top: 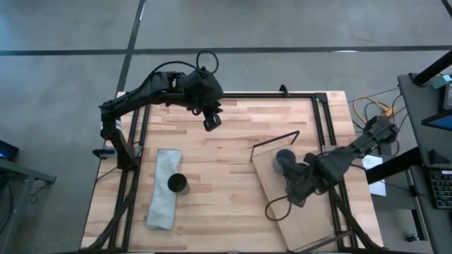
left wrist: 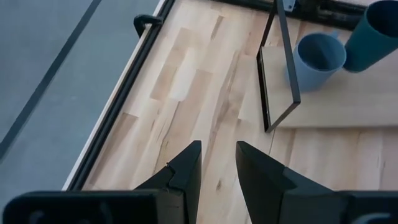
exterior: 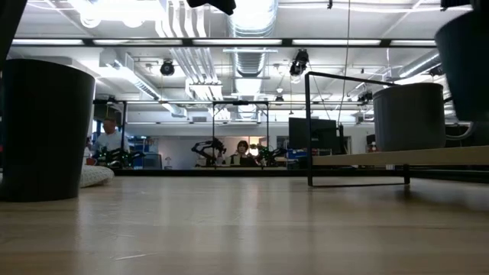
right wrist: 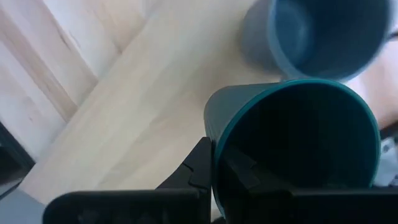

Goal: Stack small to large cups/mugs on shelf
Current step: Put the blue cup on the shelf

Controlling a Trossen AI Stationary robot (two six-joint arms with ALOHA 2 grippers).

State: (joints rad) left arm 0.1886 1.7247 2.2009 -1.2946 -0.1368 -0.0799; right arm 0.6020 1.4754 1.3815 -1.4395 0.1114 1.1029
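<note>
High view: right gripper (top: 295,185) at right centre, over the shelf (top: 311,219), just below the mug (top: 283,159); black cup (top: 176,184) lower left on the bench (top: 233,134).

Right wrist view: fingers clamp the teal cup (right wrist: 292,143) by its rim — mug beside it.

Left wrist view: left gripper (left wrist: 217,168) empty, fingers narrowly apart, far off.
</note>
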